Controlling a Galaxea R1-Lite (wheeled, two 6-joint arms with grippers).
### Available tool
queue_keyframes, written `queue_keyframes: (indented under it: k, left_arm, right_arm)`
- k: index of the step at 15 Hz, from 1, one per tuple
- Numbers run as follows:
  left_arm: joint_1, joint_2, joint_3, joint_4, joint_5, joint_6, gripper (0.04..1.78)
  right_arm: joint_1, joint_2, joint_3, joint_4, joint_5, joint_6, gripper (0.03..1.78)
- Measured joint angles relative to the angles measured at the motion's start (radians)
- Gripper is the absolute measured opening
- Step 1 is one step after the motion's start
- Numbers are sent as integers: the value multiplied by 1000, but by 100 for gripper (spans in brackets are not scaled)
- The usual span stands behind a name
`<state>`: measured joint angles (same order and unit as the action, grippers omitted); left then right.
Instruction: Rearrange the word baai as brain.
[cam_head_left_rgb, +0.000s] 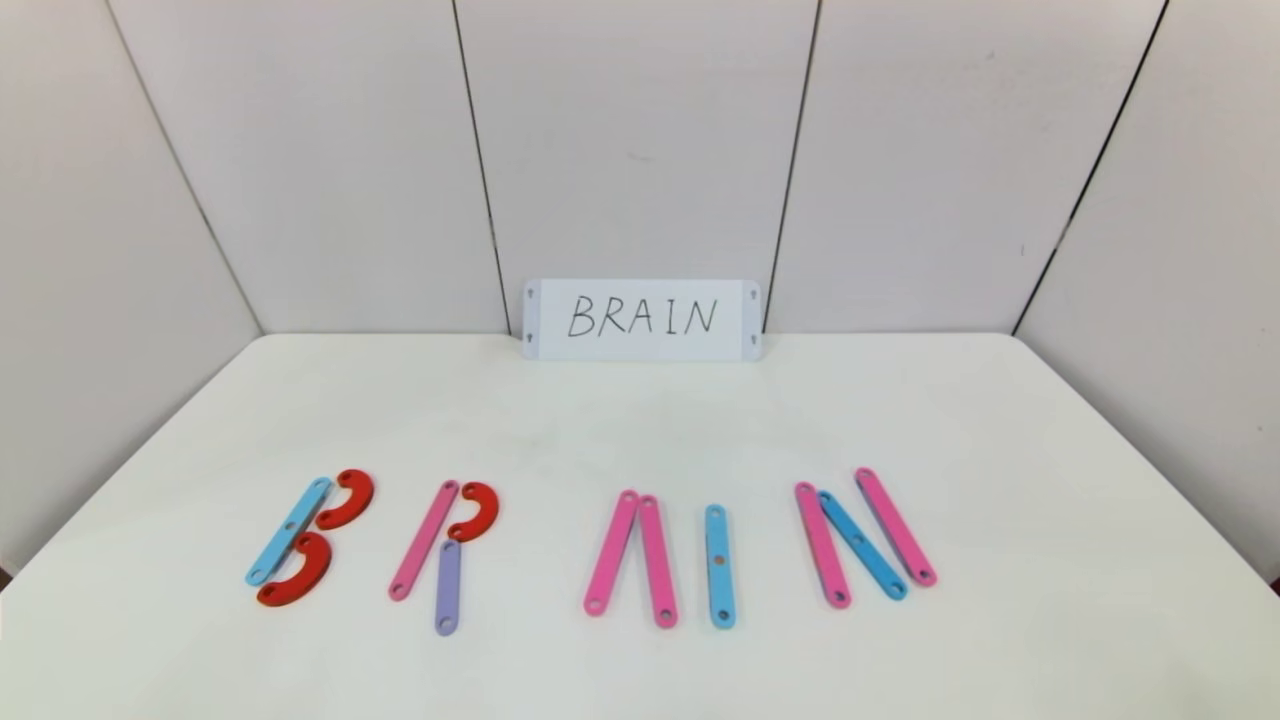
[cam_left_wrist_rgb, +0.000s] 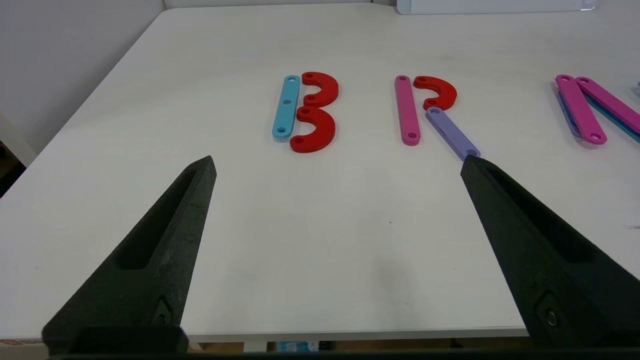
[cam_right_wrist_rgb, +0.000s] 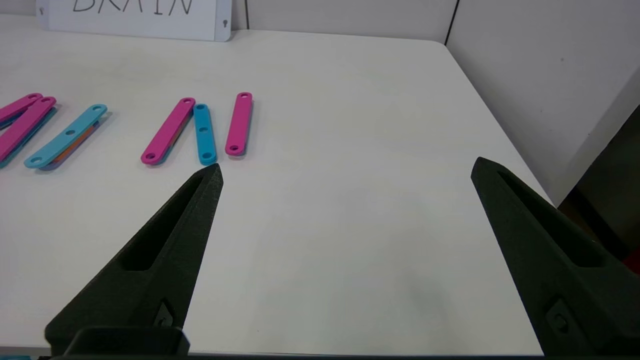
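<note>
While both arms are waiting low at the near edge of the white table, five letters are lying in a row on it, and they are spelling BRAIN like the white card standing at the back.

Far left, the B is sitting with a blue strip for its back and two red curves touching it to make the bumps. Next to it, the R is using a pink strip, one red curve at the top, and a short purple strip for its leg. In the middle, two pink strips are leaning together at the top to make an A, with no bar across it. Just beside it, one blue strip is standing alone as the I. On the right, the N is made of two pink strips with a blue strip slanting between them.

Judging by this, the word is looking finished.

The left gripper is hanging near the table edge in front of the B and R, fingers spread wide and gripping nothing. The right gripper is hanging in front of the N, fingers also spread wide and bare. They are probably pulled back so the letters are not getting bumped.
</note>
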<state>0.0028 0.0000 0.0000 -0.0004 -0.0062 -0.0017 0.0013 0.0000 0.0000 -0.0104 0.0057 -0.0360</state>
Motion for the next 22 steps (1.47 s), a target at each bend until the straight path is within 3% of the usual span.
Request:
queue_keyframes:
  k: [22]
  left_arm:
    - [0, 0, 0, 0, 0, 1, 172]
  right_arm:
    - [0, 0, 0, 0, 0, 0, 174]
